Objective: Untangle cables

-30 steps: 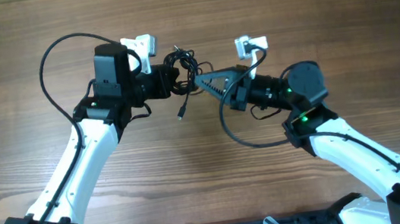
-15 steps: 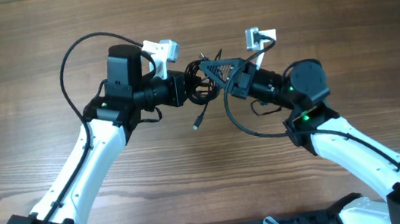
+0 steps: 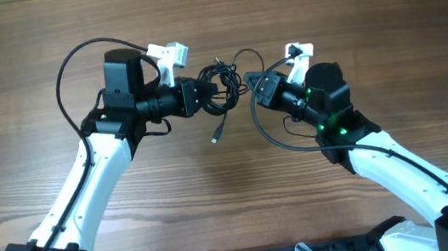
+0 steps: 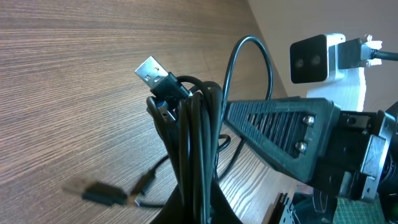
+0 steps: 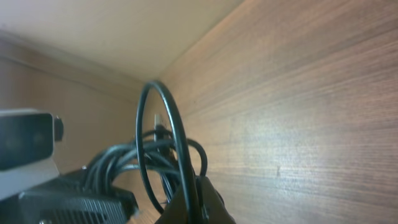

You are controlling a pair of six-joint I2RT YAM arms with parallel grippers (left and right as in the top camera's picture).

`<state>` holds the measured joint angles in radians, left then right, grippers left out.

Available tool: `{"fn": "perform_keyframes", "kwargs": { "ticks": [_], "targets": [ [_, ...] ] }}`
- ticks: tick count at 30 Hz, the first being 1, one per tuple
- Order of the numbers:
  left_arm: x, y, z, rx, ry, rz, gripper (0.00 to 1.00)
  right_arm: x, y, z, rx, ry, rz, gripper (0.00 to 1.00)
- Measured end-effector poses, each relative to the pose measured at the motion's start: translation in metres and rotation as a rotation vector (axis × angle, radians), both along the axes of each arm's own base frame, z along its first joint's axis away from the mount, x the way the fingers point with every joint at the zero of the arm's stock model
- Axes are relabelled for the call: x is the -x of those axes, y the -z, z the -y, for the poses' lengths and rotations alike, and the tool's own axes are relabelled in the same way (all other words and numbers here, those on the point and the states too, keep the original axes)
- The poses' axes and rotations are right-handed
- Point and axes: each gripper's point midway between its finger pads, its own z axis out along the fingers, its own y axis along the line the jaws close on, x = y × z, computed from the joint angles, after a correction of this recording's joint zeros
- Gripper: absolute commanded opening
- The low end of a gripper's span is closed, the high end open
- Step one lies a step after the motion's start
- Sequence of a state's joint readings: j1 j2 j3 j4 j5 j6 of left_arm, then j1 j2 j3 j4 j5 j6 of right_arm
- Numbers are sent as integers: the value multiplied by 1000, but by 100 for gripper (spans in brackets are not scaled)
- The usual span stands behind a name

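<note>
Jaws of the left gripper (image 3: 201, 97) are clenched on a bundle of thin black cables (image 3: 220, 92). In the left wrist view the bundle stands up from between them, with a silver USB plug (image 4: 149, 70) poking out at its top. Jaws of the right gripper (image 3: 250, 85), just across the bundle, are pinched on a single strand. This strand is a tall loop (image 5: 182, 149) that rises from the right jaws and arcs back into the bundle. Below both grippers a small connector plug (image 3: 218, 133) trails on a loose end; whether it touches the wooden table (image 3: 380, 3) cannot be told.

The step in hand appears to be drawing that one strand out. Doing it well probably means the left jaws act as a firm anchor while the right jaws pull slowly, straight away from them. The pull should pause if the coils cinch tighter. The strand sits well back from the tips of the right jaws, so it is less likely to slip.
</note>
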<state>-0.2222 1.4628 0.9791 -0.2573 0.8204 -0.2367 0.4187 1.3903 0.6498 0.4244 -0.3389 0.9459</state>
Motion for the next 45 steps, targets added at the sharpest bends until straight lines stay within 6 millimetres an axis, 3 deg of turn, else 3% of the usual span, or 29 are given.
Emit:
{"fn": "perform_keyframes", "kwargs": {
  "ticks": [6,8,11,13,15,18,21,22,25,26,28,30,33,36,38,42,45],
  "targets": [
    [4,0,6,3,18,0,4,4,-19,-12,-59,-58,54,5],
    [6,-1,11,6,32,3,4,14,-21,-26,-65,-101,60,5],
    [-1,-10,14,50,-5,-13,4,24,-6,-38,-26,-97,12,37],
    [-2,-11,14,71,-34,-56,4,24,0,-37,-6,-79,-5,100],
    [-5,-10,12,84,-73,-95,4,21,-1,-33,19,-76,29,100],
    [-10,-6,7,103,-168,-190,4,18,-19,-24,64,-83,137,100],
    [-27,0,-12,144,-375,-337,4,11,-51,4,126,-36,279,100],
    [-34,2,-22,175,-466,-404,4,11,-47,12,179,-32,286,100],
    [-42,5,-35,261,-635,-557,4,24,2,15,348,-109,181,100],
    [-43,6,-36,302,-687,-627,4,29,16,10,391,-151,166,100],
    [-43,8,-37,361,-756,-733,4,34,24,-3,424,-210,195,100],
    [-42,7,-37,438,-825,-860,4,40,32,-30,461,-301,277,100],
    [-38,5,-31,506,-842,-992,4,24,47,-44,500,-275,343,99],
    [-31,2,-23,520,-811,-1049,4,8,49,-49,492,-228,408,58],
    [-26,1,-14,517,-781,-1071,4,0,53,-51,481,-203,426,8],
    [-23,0,-9,512,-762,-1082,4,1,75,-46,521,-207,357,4],
    [-27,0,-17,512,-770,-1053,4,31,100,-50,523,-358,221,4]
  ]
}}
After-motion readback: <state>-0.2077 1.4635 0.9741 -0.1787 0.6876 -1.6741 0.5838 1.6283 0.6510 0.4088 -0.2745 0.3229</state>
